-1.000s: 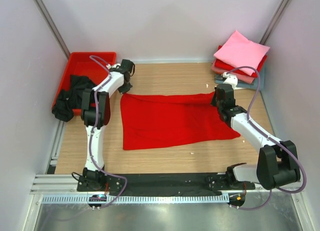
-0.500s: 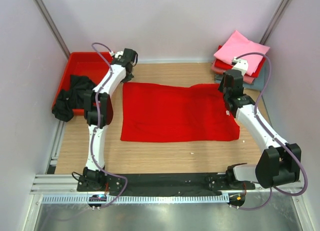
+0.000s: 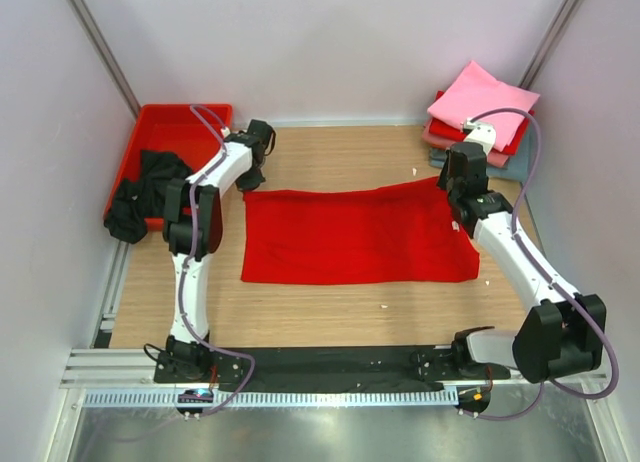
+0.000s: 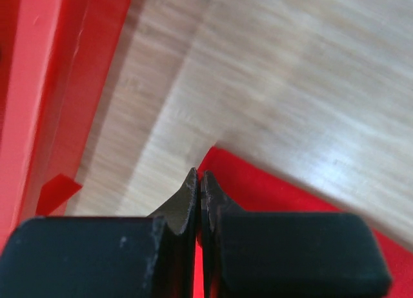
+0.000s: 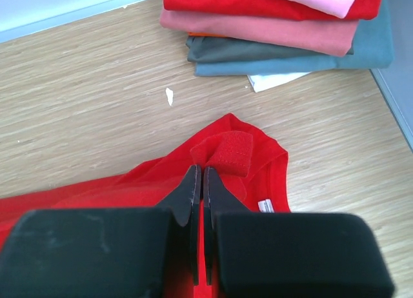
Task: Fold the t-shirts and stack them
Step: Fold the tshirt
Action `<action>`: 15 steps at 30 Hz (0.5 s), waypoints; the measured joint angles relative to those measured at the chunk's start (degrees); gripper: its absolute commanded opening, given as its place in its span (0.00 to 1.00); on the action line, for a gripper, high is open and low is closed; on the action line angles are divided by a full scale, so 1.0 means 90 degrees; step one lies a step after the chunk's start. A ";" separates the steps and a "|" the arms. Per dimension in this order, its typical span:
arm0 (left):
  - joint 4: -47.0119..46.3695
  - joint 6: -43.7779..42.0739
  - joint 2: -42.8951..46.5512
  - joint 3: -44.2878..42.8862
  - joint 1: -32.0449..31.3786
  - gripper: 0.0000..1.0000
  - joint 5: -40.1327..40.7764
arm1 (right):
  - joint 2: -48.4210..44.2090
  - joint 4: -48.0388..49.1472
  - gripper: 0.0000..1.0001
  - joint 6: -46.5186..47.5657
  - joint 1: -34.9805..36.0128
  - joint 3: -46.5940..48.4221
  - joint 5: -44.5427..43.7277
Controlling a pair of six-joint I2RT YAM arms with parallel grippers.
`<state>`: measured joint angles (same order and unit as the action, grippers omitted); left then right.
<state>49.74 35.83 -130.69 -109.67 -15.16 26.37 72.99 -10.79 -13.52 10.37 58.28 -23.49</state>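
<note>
Red t-shirt [image 3: 355, 237] lies spread mid-table, folded shirts [image 3: 480, 112] stacked right, black shirt [image 3: 140, 187] crumpled left.

Wooden table [image 3: 320, 322] bears red t-shirt [image 3: 350, 237], folded stack [image 3: 482, 104], red tray [image 3: 190, 109].

both arms far forward, left gripper [image 4: 199, 185] low and right gripper [image 5: 199, 178] raised, jaws tight together

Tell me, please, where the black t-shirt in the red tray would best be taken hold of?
Probably a raised fold atop the black t-shirt, pinched from straight above. It lies crumpled in the near corner of the red tray, spilling over the rim; the walls hinder a sideways approach, and the ridges offer something to pinch.
</note>
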 measured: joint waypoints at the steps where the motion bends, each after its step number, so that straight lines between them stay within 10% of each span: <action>1: -0.0002 0.0012 0.0100 0.0117 -0.0015 0.00 0.0000 | -0.0036 -0.0051 0.01 -0.0015 0.0000 -0.0002 -0.0007; 15: -0.0168 0.0175 0.1345 0.1389 -0.0248 0.00 0.0146 | -0.0709 -0.0522 0.02 -0.0352 0.0000 -0.0495 -0.0440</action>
<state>48.23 37.41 -118.58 -97.17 -17.39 27.68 66.61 -15.49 -16.69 10.37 53.82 -27.44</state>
